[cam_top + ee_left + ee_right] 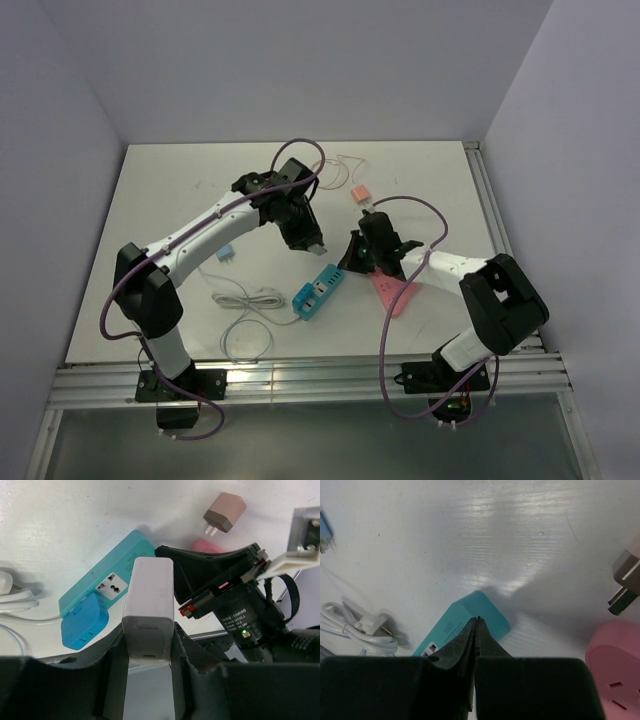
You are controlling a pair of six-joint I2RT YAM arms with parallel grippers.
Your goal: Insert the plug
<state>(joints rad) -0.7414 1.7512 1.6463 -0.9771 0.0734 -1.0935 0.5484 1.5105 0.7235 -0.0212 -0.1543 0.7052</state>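
Note:
A teal power strip (318,290) lies on the white table; it also shows in the left wrist view (107,587) and the right wrist view (470,622). My left gripper (312,243) is shut on a white charger plug (149,607) and holds it above the strip's far end. A blue plug (84,622) sits in the strip's near end. My right gripper (352,255) is shut and empty, its fingertips (478,622) resting on the strip's far end.
A pink power strip (393,291) lies under the right arm. A pinkish-brown adapter (361,196) sits further back, also in the left wrist view (226,512). A light blue plug (226,256) and a coiled white cable (245,305) lie to the left.

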